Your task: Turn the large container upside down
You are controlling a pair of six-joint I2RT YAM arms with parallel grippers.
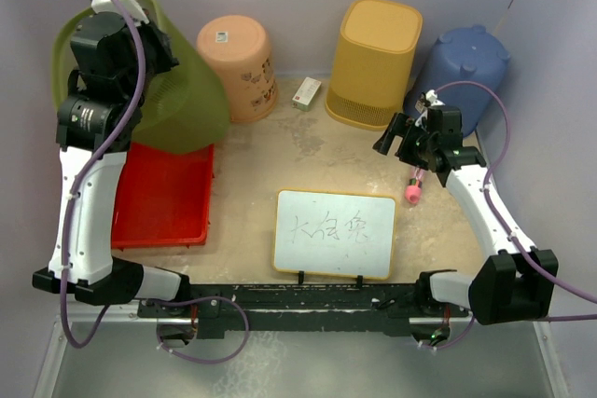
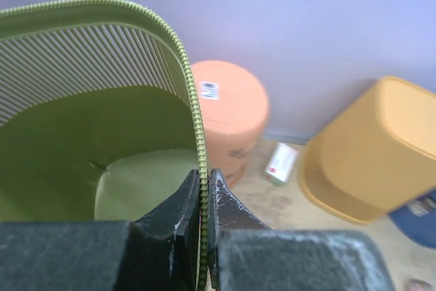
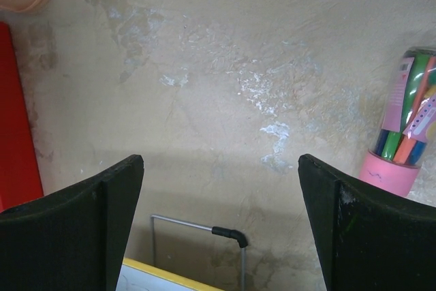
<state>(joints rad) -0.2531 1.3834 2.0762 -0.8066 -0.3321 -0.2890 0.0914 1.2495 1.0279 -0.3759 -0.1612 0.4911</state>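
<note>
- Purple wall [image 2: 306, 25] lies beyond your left gripper [image 2: 204, 182], which is clamped on the rim of the tilted green basket [image 2: 102, 134]: mid-flip.
- Your right gripper [image 3: 219, 165] gapes, idle.
- Next, roll that rim over and down.

Tilted green basket [image 1: 191, 100] beside red tray [image 1: 168, 195]

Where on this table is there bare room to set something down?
Bare tabletop lies between the whiteboard, orange bucket and yellow bin; a narrower strip separates red tray from whiteboard. The back row, green basket included, is crowded.
</note>
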